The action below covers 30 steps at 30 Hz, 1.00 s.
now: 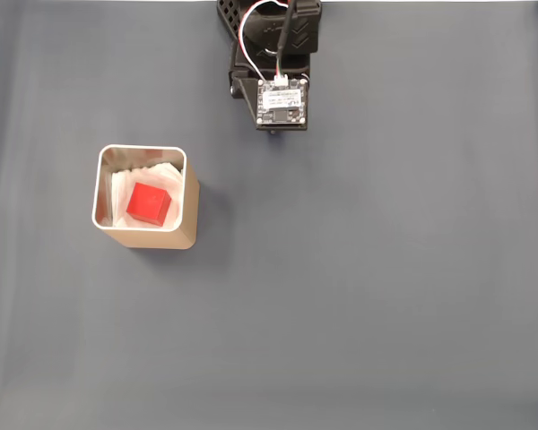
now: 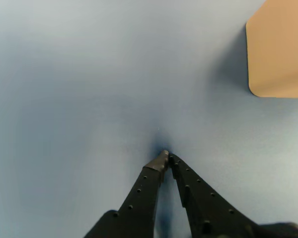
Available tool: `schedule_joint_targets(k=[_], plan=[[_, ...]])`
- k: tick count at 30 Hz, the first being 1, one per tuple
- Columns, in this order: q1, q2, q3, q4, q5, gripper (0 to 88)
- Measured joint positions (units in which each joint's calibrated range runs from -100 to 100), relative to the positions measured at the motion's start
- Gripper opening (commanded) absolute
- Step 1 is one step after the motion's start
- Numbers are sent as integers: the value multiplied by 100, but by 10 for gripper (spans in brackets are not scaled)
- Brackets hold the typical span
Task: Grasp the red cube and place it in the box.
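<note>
Here the red cube [image 1: 149,202] sits inside the box [image 1: 190,208], pincer [image 2: 167,158] closed.

Bench-style robot test setup, likely a lab or hobby workspace; room itself out of frame. Plain grey-blue worktop [image 1: 386,296], uncluttered. Black printed arm [image 1: 273,54] with exposed circuit board [image 1: 282,101] and loose wiring, up and right of the box [image 1: 190,215].

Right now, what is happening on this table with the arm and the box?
The red cube already lies inside the tan box, on its white padding. The arm is pulled back at the top edge of the fixed view, away from the box. In the wrist view its gripper is shut and empty above the grey table.
</note>
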<state>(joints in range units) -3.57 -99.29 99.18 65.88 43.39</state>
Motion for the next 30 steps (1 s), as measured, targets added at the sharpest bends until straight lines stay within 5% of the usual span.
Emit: schedule_joint_targets(k=[30], plan=[[8,-71,0,869,200,8]])
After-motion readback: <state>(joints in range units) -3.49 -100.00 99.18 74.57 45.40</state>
